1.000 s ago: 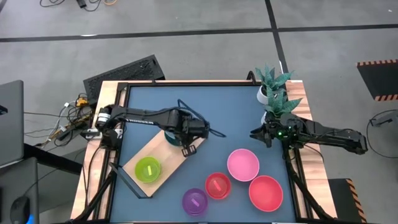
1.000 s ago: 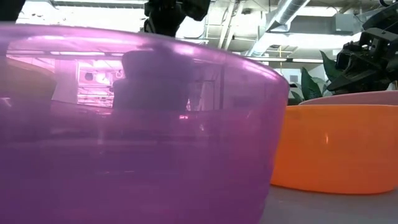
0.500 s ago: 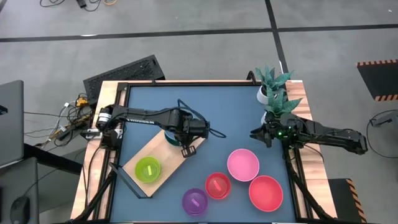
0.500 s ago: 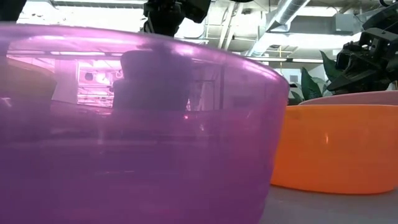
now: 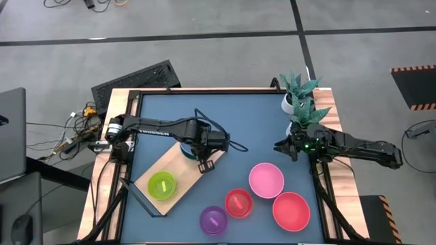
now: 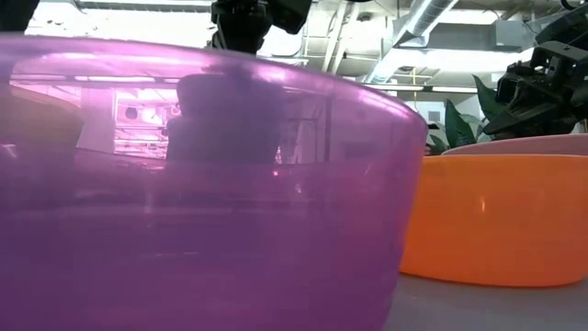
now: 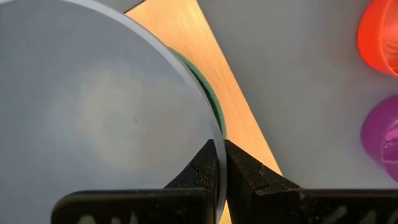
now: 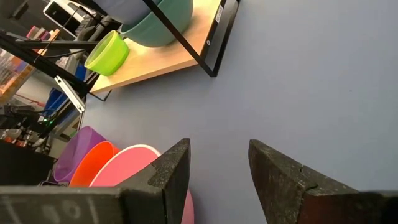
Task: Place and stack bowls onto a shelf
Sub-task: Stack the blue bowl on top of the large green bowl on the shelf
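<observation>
Four bowls lie at the lower edge of the high view, nearest to you: the purple bowl (image 5: 213,220), the small red bowl (image 5: 238,203), the pink bowl (image 5: 266,180) and the large red bowl (image 5: 291,210). In the low view the purple bowl fills about the left two thirds of the frame and hides most of the table behind it. Left of them, in the lower left of the high view, you see the shelf (image 5: 178,182) lying diagonally, with the lime green bowl (image 5: 162,184) on its lower end. Above it, the left gripper (image 5: 205,164) is at the upper end of the shelf; its jaws are closed on the rim of the blue bowl (image 7: 93,106), which sits inside the dark green bowl (image 7: 208,96). At the right, near the plants (image 5: 300,95), the right gripper (image 5: 281,147) waits with its jaws apart, holding nothing.
</observation>
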Controlling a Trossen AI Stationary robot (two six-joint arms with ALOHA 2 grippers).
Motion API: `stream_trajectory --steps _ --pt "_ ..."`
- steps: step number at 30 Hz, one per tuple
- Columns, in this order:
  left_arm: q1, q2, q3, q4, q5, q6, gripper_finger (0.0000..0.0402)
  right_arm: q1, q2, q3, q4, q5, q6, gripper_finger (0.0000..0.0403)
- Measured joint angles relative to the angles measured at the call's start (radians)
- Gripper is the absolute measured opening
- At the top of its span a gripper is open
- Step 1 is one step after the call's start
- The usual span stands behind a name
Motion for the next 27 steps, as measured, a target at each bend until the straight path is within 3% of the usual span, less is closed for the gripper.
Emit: stream_trajectory --steps 8,21,27 --pt "-0.001 0.000 0.000 -0.026 0.039 0.012 0.0013 0.000 0.000 0.000 0.000 0.000 0.000 0.0189" --pt "-0.001 -0.001 0.012 -0.043 -0.014 0.006 0.0134 0.000 0.000 0.000 0.000 -0.005 0.000 0.0189" --pt "-0.001 -0.006 0.114 -0.115 -0.033 -0.031 0.0136 0.000 0.000 0.000 0.000 -0.005 0.000 0.0189"
